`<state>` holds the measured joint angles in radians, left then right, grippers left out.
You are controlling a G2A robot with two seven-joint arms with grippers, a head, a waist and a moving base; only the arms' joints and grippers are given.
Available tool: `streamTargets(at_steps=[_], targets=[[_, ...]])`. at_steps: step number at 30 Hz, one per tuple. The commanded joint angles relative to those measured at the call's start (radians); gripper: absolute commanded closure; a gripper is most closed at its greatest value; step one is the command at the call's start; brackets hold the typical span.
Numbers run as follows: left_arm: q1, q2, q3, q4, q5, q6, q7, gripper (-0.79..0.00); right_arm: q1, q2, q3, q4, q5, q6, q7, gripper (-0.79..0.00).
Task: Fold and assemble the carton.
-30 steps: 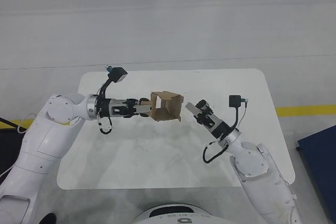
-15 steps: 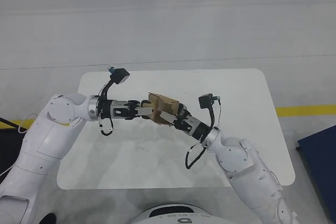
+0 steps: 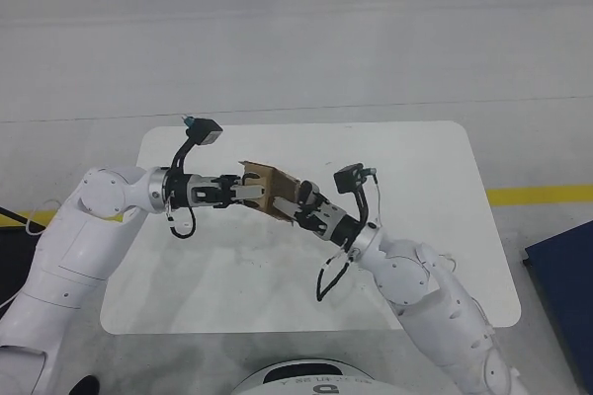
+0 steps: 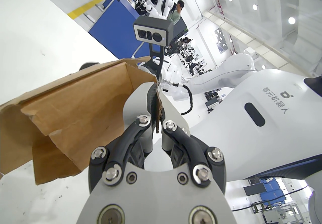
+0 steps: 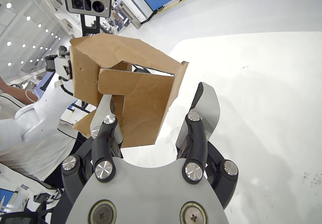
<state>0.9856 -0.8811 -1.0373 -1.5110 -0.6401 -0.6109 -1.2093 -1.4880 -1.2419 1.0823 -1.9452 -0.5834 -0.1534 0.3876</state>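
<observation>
Carton (image 3: 269, 185) shifted left | brown, flaps half-folded | left claw (image 4: 156, 106) pinching its edge

The carton (image 3: 268, 184) is plain brown cardboard. The table (image 3: 425, 158) is white with faint dark specks. A yellow stripe (image 3: 549, 194) crosses the pale grey floor (image 3: 296, 59).

Carton (image 5: 141, 99) matt brown cardboard w/ rough torn edges; table (image 5: 264, 84) smooth white, lightly scuffed.
</observation>
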Motion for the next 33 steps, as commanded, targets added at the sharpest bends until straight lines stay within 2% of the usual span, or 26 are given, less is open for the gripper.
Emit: streamTargets(at_steps=[1,8,16,27,33], targets=[[-0.002,0.0,0.001,0.004,-0.005,0.0,0.0,0.0,0.001,0.0,-0.007,-0.007,-0.026,0.003,-0.002,-0.597],[-0.03,-0.002,0.019,0.019,-0.016,0.024,-0.024,0.0,0.004,-0.001,-0.031,-0.024,-0.087,0.043,0.002,-0.622],[-0.053,-0.001,0.059,0.013,0.015,0.051,-0.051,0.0,0.043,-0.009,-0.024,0.02,0.011,0.089,0.013,-0.597],[-0.054,0.019,0.097,-0.03,0.056,0.067,-0.067,0.0,0.077,-0.015,-0.019,0.067,0.087,0.111,0.027,-0.597],[-0.059,0.034,0.11,-0.027,0.05,0.053,-0.053,0.0,0.084,-0.016,-0.021,0.072,0.016,0.184,0.011,-0.619]])
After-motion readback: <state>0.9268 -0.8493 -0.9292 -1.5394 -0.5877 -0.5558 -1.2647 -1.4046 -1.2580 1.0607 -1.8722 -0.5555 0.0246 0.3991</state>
